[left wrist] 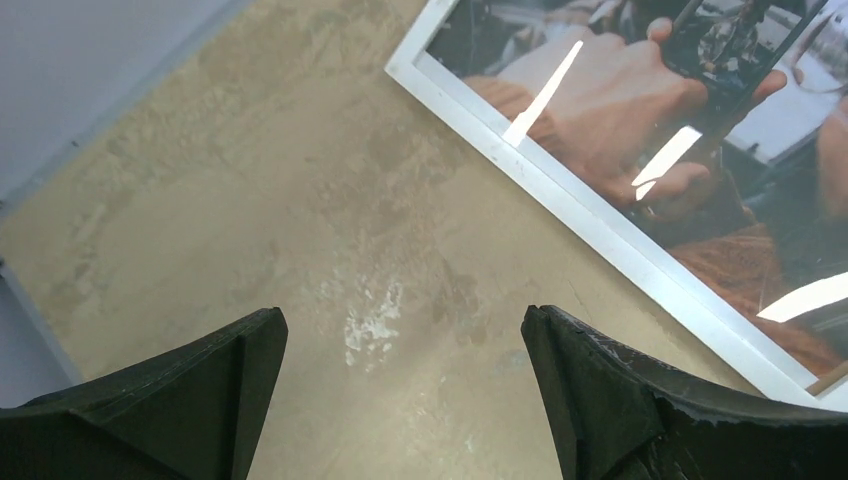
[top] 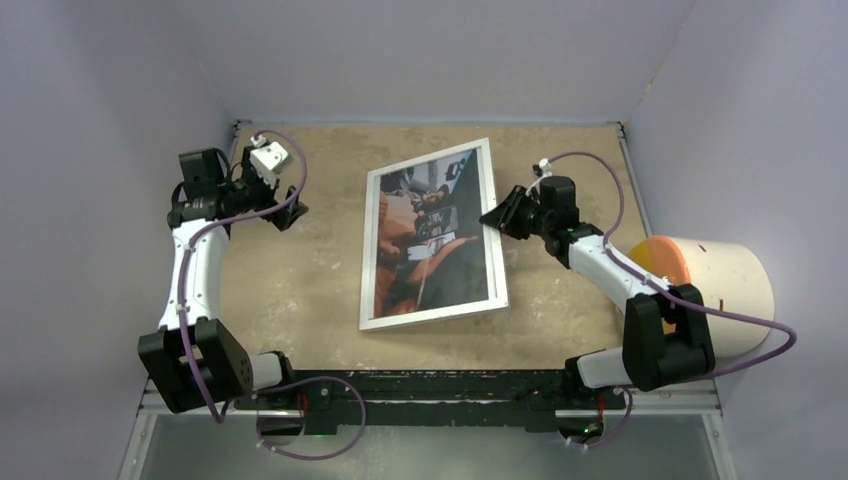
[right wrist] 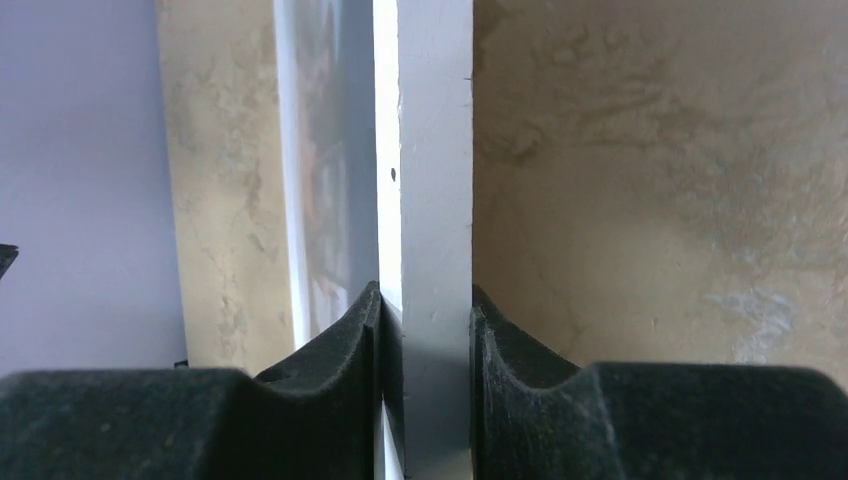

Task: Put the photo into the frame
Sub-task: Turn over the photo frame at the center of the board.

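The frame (top: 367,250), white face up, is tilted over the middle of the table, its right side held up, with the photo (top: 430,235) showing inside its rails, dark with orange-brown hands. My right gripper (top: 497,218) is shut on the frame's right rail (right wrist: 435,150), one finger on each side of it (right wrist: 425,300), and the photo (right wrist: 325,150) shows as a sliver beyond. My left gripper (top: 290,212) hangs open over bare table left of the frame, with nothing between its fingers (left wrist: 400,325). From there the frame's left rail (left wrist: 560,195) and the glossy photo (left wrist: 640,110) lie up and to the right.
A white cylinder with an orange top (top: 715,290) lies at the right, beside the right arm's base. Grey walls (top: 100,150) close the table on the left, back and right. Tan table surface (top: 290,290) stretches between the left arm and the frame.
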